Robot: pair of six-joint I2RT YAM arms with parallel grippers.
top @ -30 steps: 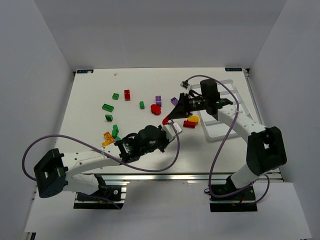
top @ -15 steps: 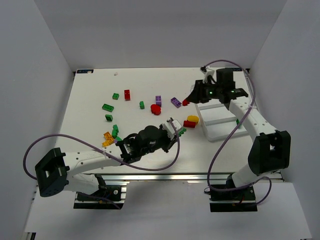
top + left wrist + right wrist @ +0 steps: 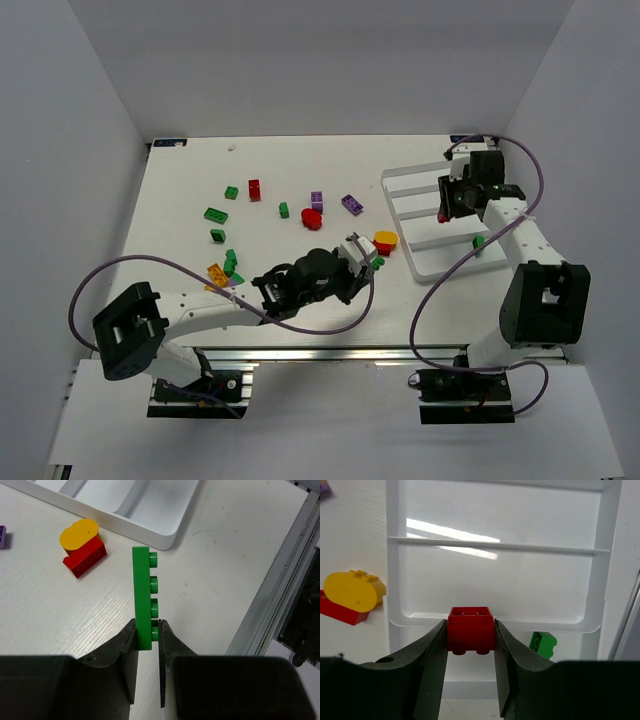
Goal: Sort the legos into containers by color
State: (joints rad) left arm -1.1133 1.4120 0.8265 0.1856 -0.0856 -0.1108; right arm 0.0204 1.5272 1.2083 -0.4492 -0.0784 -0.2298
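**A:** Starting at the left, what do we have?

**B:** Loose legos [image 3: 215, 214] are scattered over the left half of the table [image 3: 180, 170], all well apart from its left and far edges. An orange-and-green cluster [image 3: 222, 270] lies nearest to us.

**A:** And our left gripper [image 3: 362, 252]?

**B:** It is clenched on a long green plate [image 3: 141, 595]. We pinch the plate's lower end, so it sticks straight out of the fingers with its studs facing right. Bare table shows between the plate and the near corner of the tray [image 3: 150, 532]. On the other side, the metal rail [image 3: 280, 595] at the table's near edge is close.

**A:** Anything between us and the tray?

**B:** A yellow rounded piece [image 3: 79, 532] sits next to a red block [image 3: 85, 560], just beside the tray's left wall.

**A:** And the right gripper [image 3: 470, 630]?

**B:** It grasps a small red brick [image 3: 470, 622] by its sides, above the tray. From the wrist the brick covers the divider between the middle and near compartments, so we cannot tell which one it hangs over. A green brick [image 3: 543, 644] lies in the near compartment. The tray's right end is near the table's right edge.
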